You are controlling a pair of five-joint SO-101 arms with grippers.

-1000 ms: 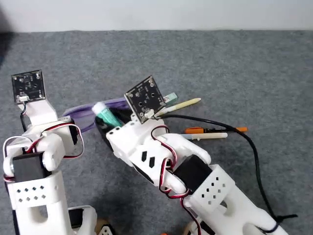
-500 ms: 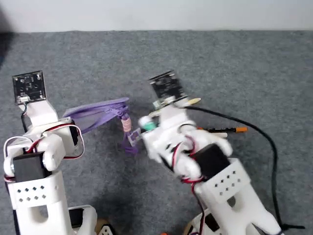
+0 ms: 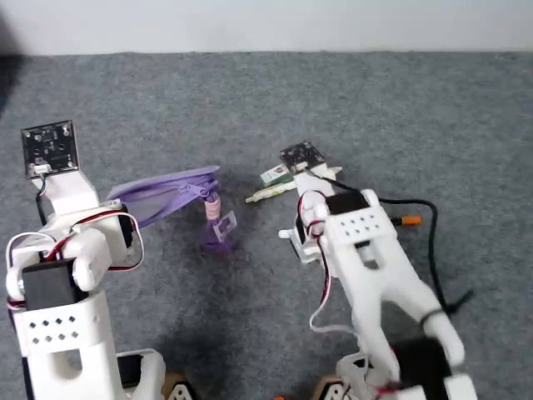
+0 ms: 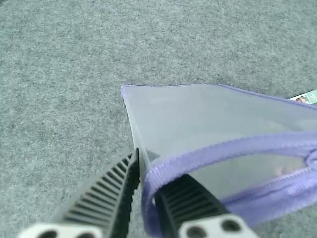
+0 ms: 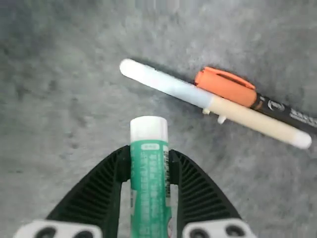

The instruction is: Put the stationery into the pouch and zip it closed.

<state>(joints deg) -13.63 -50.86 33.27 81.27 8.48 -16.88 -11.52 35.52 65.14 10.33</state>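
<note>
Glue stick sits clamped in our right gripper, long axis running out along the jaws, pens just beyond its cap. Our left gripper pinches the pouch corner, and the pouch lies well apart, toward our left.

The pouch is purple, the glue stick green with a white top, one pen orange-capped, the table grey.

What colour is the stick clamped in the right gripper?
The glue stick has a green body and a white cap, clearest in the right wrist view.
</note>
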